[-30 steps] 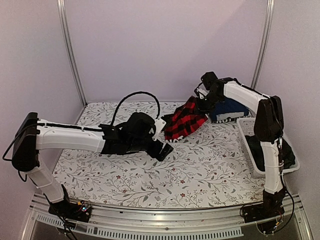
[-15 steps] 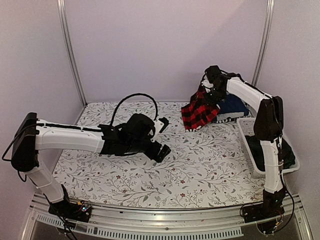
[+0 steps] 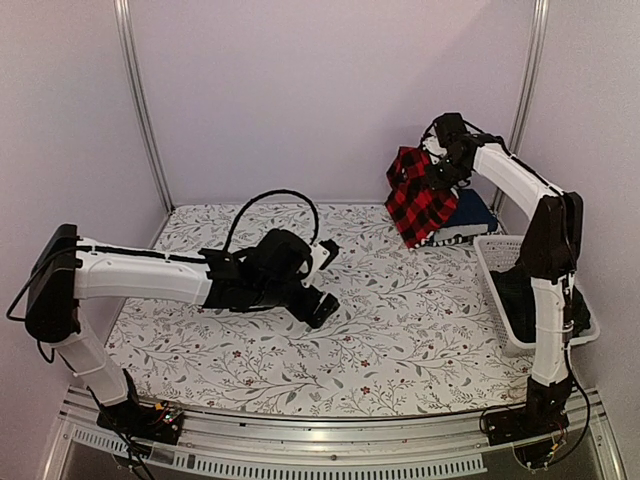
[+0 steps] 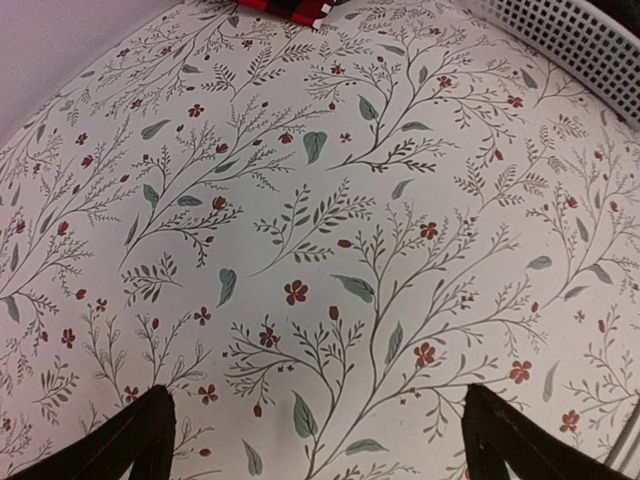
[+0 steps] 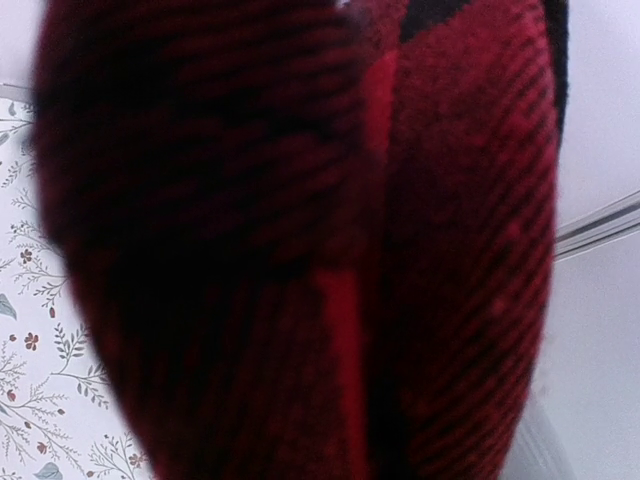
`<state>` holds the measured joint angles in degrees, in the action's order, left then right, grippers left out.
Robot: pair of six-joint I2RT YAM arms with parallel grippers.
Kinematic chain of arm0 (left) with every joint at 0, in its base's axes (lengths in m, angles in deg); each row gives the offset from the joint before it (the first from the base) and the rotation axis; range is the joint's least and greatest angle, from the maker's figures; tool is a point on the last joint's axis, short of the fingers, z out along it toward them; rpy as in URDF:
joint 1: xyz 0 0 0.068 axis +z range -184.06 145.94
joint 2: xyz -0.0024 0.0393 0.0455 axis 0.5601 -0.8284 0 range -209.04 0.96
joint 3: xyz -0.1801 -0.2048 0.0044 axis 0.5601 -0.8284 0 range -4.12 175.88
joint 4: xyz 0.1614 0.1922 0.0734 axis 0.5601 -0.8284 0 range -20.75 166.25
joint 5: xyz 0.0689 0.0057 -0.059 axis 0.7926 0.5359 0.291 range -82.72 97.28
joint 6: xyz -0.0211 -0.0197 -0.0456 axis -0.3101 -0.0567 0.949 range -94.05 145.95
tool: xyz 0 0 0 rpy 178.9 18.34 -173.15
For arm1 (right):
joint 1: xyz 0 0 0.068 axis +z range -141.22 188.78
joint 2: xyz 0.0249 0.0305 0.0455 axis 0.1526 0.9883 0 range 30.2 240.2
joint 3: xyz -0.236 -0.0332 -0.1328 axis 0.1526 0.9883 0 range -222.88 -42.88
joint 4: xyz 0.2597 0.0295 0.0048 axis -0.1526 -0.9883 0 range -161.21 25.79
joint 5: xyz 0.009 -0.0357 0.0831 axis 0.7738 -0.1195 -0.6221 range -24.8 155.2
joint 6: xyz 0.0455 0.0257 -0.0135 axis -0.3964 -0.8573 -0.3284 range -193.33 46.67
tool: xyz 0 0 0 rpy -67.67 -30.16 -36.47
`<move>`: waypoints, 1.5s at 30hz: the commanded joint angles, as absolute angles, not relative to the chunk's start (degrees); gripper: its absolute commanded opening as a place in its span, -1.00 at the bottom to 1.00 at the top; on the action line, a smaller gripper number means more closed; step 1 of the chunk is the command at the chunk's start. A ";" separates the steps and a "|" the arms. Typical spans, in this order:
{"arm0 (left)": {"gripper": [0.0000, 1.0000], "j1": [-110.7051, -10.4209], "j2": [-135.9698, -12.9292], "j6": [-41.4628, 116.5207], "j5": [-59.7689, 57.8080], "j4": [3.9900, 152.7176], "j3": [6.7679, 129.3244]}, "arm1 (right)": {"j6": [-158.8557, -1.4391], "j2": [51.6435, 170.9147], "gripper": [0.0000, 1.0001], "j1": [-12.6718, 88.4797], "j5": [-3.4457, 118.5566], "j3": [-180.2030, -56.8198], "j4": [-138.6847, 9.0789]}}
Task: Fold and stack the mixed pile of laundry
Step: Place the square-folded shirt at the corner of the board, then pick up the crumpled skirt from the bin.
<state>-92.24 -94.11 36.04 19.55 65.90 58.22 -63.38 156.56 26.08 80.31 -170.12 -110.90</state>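
We clamp the shirt point(image 3: 418, 195) aloft in our right gripper point(image 3: 438, 172), left gripper point(image 3: 324, 279) agape; the navy garment point(image 3: 471, 212) lies folded.

Red-and-black checks on the flannel shirt point(image 3: 420, 197), navy on the top folded garment point(image 3: 473, 212), grey-green sprigs and red flowers on the white table cloth point(image 3: 400, 330), a white lattice basket point(image 3: 488, 268).

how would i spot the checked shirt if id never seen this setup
Look to the far right corner of the floral table, where the right arm reaches up. The shirt hangs in the air from its shut jaws, next to a navy garment. It is the only red-and-black checked cloth.
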 commanded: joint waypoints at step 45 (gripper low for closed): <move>0.99 -67.84 -90.04 52.35 7.76 64.05 64.23 | -68.58 145.77 0.98 3.59 70.93 -163.12 -104.19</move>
<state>-71.95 -89.94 49.04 13.41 63.26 60.56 -65.85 157.29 3.11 77.53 -165.72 -102.32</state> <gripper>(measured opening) 0.995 0.989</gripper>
